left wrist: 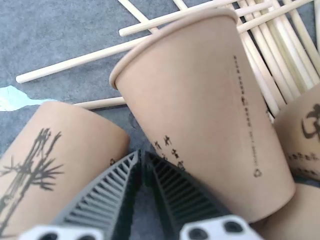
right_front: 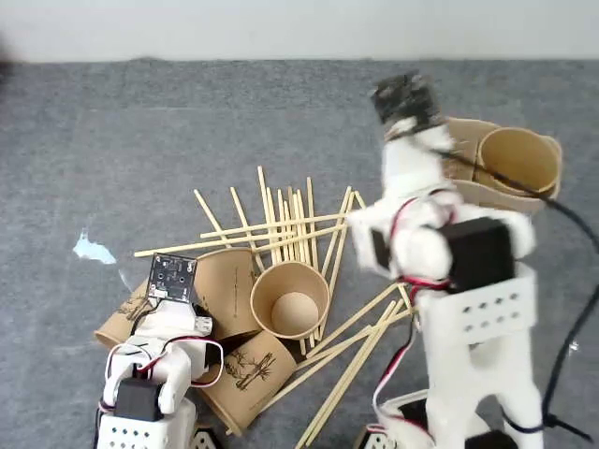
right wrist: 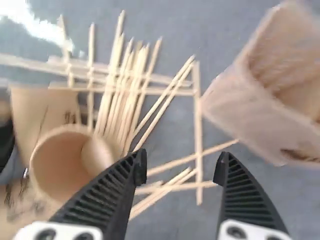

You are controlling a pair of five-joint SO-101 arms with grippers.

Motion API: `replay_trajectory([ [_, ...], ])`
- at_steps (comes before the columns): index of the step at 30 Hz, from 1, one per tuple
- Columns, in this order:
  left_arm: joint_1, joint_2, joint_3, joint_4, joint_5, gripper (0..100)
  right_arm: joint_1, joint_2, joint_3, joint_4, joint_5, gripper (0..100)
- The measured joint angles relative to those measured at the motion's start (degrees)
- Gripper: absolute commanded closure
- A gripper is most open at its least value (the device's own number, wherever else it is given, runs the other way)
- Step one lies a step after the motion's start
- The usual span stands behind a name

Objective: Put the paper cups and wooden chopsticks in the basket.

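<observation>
Several brown paper cups lie at the table's front left: one on its side (right_front: 225, 290), one with its mouth showing (right_front: 290, 299), one by the left arm's base (right_front: 248, 369). Wooden chopsticks (right_front: 281, 224) are strewn behind and to the right of them. My left gripper (left wrist: 143, 156) is shut and empty, its tips down between a plain cup (left wrist: 210, 115) and a bamboo-printed cup (left wrist: 55, 165). My right gripper (right wrist: 181, 164) hangs open and empty above the chopsticks (right wrist: 120, 90), next to the basket (right wrist: 260, 115). The basket (right_front: 463, 187) at the back right holds one cup (right_front: 519, 159).
A scrap of pale blue paper (right_front: 92, 249) lies on the grey cloth at the left. More chopsticks (right_front: 356, 346) fan out between the two arm bases. The right arm's black cable (right_front: 571, 243) runs past the basket.
</observation>
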Motion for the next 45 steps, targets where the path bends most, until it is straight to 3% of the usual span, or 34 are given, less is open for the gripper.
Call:
replay_trajectory([
  [5, 0.00, 0.00, 0.00, 0.00, 0.00, 99, -9.23, -2.81, 17.93, -0.62, -0.44, 77.5],
  [10, 0.00, 0.00, 0.00, 0.00, 0.00, 99, -10.73, -5.80, 27.69, -9.23, -0.53, 77.5],
  [22, 0.00, 0.00, 0.00, 0.00, 0.00, 99, -11.60, -11.78, 29.45, -13.63, -0.53, 77.5],
  [30, 0.00, 0.00, 0.00, 0.00, 0.00, 99, -22.42, -16.88, 31.30, -14.42, -8.53, 77.5],
  [37, 0.00, 0.00, 0.00, 0.00, 0.00, 99, -16.97, -13.54, 36.13, -18.73, -8.88, 77.9],
  [43, 0.00, 0.00, 0.00, 0.00, 0.00, 99, -12.75, -4.84, 36.40, -19.43, -8.88, 98.7],
  [45, 0.00, 0.00, 0.00, 0.00, 0.00, 99, -12.57, -2.99, 36.40, -19.43, -8.97, 97.8],
])
